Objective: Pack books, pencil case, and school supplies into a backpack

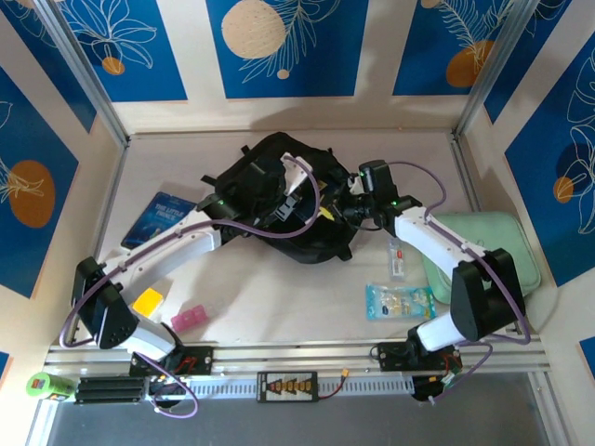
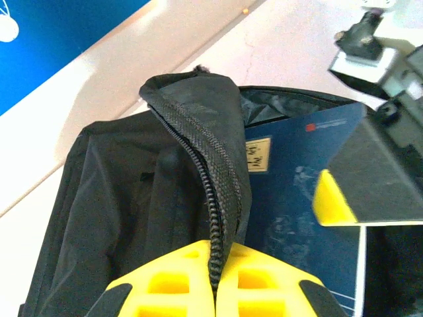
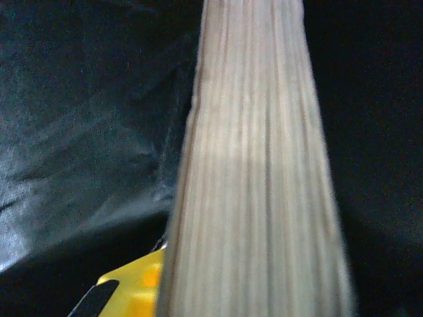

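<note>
Left gripper (image 2: pixel 213 267) jaws pressed together on the toothed zip edge (image 2: pixel 206 158) of the large black soft fabric backpack (image 2: pixel 112 198), lifting the mouth open. Right gripper (image 2: pixel 340 201) pinches the thin dark blue pictured-cover book (image 2: pixel 291 178) at its page edge, with the book partway into the opening. We judge the book light, slightly bendy and slick-covered, so we'd grip it deep and flat. The fabric is limp and sags if released, so we'd hold it at the zip seam.

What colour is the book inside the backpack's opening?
The book is dark blue; see left wrist view.
</note>
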`<action>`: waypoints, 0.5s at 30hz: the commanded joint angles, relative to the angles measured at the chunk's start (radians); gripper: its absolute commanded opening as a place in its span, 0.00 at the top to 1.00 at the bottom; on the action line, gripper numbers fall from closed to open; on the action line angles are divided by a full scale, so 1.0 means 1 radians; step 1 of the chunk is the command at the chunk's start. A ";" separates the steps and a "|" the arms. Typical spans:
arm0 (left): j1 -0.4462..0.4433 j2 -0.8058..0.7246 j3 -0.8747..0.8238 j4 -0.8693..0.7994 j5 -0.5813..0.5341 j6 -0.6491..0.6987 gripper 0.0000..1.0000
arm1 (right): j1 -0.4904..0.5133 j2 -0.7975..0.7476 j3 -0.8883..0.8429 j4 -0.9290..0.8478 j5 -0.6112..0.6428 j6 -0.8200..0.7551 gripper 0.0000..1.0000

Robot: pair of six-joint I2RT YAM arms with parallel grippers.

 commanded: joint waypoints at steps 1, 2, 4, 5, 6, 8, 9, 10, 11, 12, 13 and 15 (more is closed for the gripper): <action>0.003 -0.055 -0.007 0.090 0.029 0.025 1.00 | 0.002 0.035 0.030 0.161 -0.044 0.014 1.00; 0.003 -0.056 -0.010 0.100 0.029 0.032 1.00 | 0.005 0.058 0.032 0.164 -0.035 0.009 1.00; 0.002 -0.058 -0.017 0.126 0.029 0.042 1.00 | 0.014 0.112 0.031 0.177 -0.025 0.016 1.00; 0.003 -0.058 -0.022 0.141 0.032 0.045 1.00 | 0.019 0.143 0.029 0.202 -0.027 0.020 1.00; 0.004 -0.057 -0.028 0.157 0.031 0.047 1.00 | 0.024 0.178 0.028 0.223 -0.026 0.025 1.00; 0.006 -0.054 -0.037 0.180 0.041 0.050 1.00 | 0.031 0.236 0.033 0.271 -0.025 0.018 1.00; 0.008 -0.052 -0.039 0.188 0.046 0.050 1.00 | 0.035 0.264 0.041 0.288 -0.016 0.014 1.00; 0.009 -0.050 -0.041 0.191 0.047 0.050 1.00 | 0.037 0.283 0.046 0.300 -0.008 0.008 1.00; 0.008 -0.047 -0.041 0.193 0.049 0.050 1.00 | 0.041 0.303 0.054 0.318 0.000 -0.001 1.00; 0.011 -0.044 -0.042 0.194 0.049 0.049 1.00 | 0.044 0.321 0.064 0.329 0.009 -0.006 1.00; 0.010 -0.043 -0.044 0.193 0.050 0.048 1.00 | 0.047 0.336 0.071 0.346 0.012 -0.008 1.00; 0.012 -0.046 -0.057 0.203 0.056 0.045 1.00 | 0.054 0.368 0.075 0.413 0.002 0.007 1.00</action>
